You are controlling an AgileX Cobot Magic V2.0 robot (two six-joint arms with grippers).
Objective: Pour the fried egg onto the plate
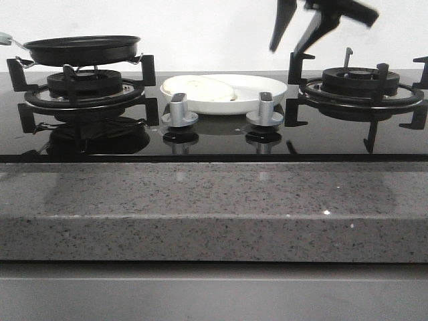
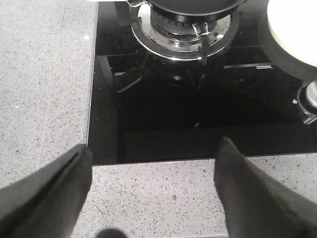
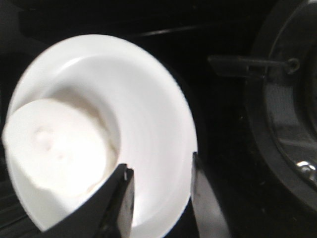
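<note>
The white plate [image 1: 264, 89] sits on the black hob between the two burners. The pale fried egg [image 1: 200, 88] lies on its left part. In the right wrist view the egg [image 3: 57, 148] covers one side of the plate [image 3: 153, 99]. My right gripper [image 1: 294, 40] is open and empty in the air above the plate's right rim, its fingers [image 3: 161, 171] astride the rim from above. My left gripper [image 2: 153, 151] is open and empty over the granite counter in front of the left burner; the front view does not show it.
The black frying pan [image 1: 80, 48] rests on the left burner [image 1: 83, 83], its handle pointing left; it also shows in the left wrist view [image 2: 193, 6]. Two grey knobs [image 1: 179, 110] [image 1: 264, 110] stand in front of the plate. The right burner [image 1: 361, 83] is bare.
</note>
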